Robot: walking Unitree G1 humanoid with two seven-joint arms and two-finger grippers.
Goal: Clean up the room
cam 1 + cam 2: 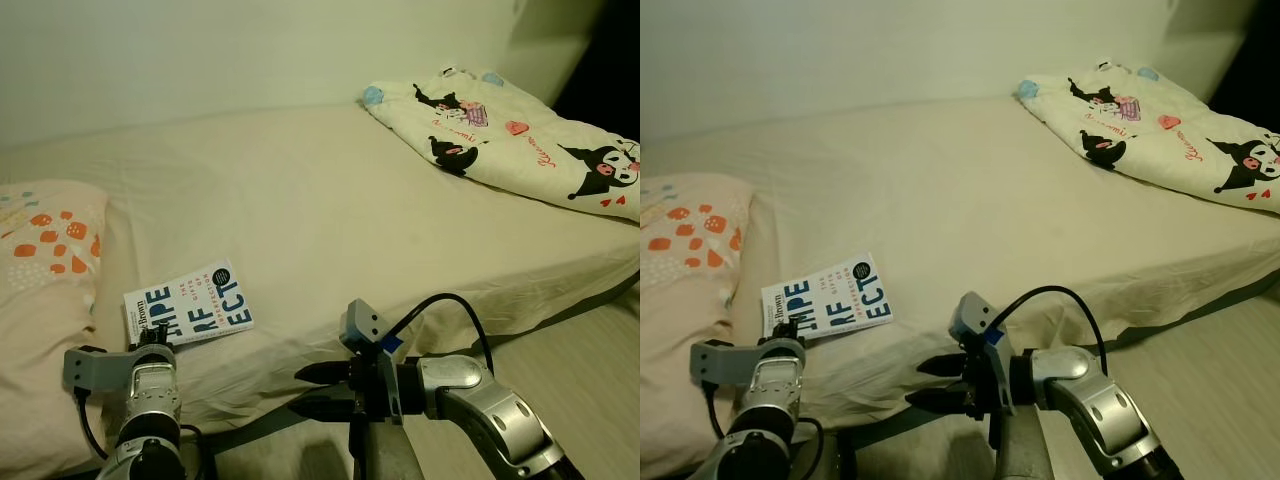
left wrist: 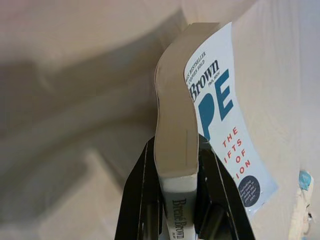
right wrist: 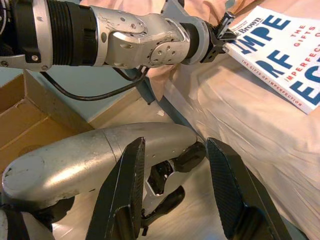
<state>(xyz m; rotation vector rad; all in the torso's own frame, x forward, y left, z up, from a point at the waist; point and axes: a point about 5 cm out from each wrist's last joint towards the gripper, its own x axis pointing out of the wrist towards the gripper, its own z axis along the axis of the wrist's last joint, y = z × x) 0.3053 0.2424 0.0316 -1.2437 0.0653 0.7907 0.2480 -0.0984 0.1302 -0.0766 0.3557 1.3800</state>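
On the bed (image 1: 330,200), orange-spotted pillow (image 1: 45,270) at its left end, left tool (image 1: 152,338) clamped on the spine corner of a white paperback book (image 1: 190,302) lying beside the pillow, right tool (image 1: 322,388) hovering spread-fingered off the bed's near edge, cartoon-print quilt (image 1: 510,140) folded at the far right

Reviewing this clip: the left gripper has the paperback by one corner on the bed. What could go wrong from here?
The left gripper pinches the white paperback book with blue lettering only at its spine corner, and the pages already bow, so lifting may bend the cover or let it slip out. The open right gripper hovers by the cream bed sheet edge, idle, giving no support.
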